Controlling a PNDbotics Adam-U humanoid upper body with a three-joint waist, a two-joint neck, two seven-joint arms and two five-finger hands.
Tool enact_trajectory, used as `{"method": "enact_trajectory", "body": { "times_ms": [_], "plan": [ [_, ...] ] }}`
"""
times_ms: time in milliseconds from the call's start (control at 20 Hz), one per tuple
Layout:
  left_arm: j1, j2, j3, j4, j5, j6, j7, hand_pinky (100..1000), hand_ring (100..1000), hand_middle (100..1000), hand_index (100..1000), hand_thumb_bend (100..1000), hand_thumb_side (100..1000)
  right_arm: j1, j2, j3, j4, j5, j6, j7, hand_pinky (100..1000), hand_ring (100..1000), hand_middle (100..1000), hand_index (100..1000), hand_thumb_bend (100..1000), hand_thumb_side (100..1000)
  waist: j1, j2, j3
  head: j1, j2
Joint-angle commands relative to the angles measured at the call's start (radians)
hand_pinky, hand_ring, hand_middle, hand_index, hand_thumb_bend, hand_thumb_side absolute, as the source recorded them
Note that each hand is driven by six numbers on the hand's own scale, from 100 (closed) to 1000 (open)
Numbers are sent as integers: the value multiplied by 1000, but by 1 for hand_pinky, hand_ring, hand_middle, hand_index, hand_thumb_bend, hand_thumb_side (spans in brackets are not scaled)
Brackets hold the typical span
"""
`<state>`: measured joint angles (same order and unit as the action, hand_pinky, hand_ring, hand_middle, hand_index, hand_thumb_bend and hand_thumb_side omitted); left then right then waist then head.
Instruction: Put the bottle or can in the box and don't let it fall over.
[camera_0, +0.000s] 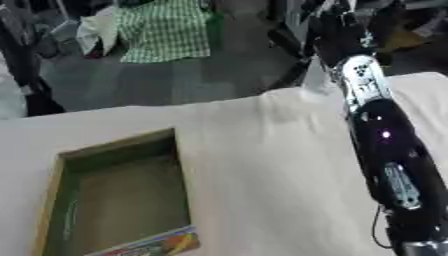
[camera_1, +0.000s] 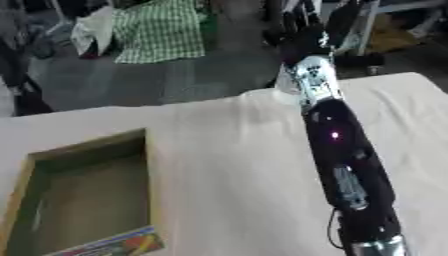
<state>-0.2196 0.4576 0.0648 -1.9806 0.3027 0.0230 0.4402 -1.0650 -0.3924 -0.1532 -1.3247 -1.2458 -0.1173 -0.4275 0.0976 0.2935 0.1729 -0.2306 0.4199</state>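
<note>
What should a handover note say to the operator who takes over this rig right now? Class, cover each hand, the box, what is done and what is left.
Right hand: stretched out past the table's far edge, dark against the background; whether it holds anything cannot be told.
Left hand: not in view.
Box: open, near left on the table, with no bottle or can inside.
Done: nothing placed yet.
Left: find the bottle or can, none shows here, and stand it upright in the box.

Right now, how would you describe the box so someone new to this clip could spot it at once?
A pale cloth-covered table fills the lower part of the view. At its near left lies the box, open-topped and shallow, with green inner walls and a colourful printed flap at its near edge. The black right arm crosses the opposite side.
</note>
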Motion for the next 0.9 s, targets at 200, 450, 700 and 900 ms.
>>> {"method": "enact_trajectory", "body": {
  "times_ms": [200,450,700,900],
  "plan": [
    [-5,38,8,-19,-2,1,0,826,854,803,812,789,623,-28,-16,14,-48,-1,13,6,100,100,246,876,222,841,-6,-36,6,3,11],
    [-7,40,9,-19,-1,1,1,825,853,802,812,789,622,-19,-7,29,-76,1,30,8,100,100,248,877,206,838,-10,-45,12,4,20],
    [-8,44,10,-19,1,1,1,825,853,801,812,789,622,-10,5,45,-109,-4,44,13,100,100,250,878,197,829,-12,-56,18,2,25],
    [-8,46,10,-19,3,1,2,824,852,800,812,789,622,-5,17,65,-134,-7,59,20,100,100,254,882,177,829,-16,-68,19,-1,34]
  ]
}}
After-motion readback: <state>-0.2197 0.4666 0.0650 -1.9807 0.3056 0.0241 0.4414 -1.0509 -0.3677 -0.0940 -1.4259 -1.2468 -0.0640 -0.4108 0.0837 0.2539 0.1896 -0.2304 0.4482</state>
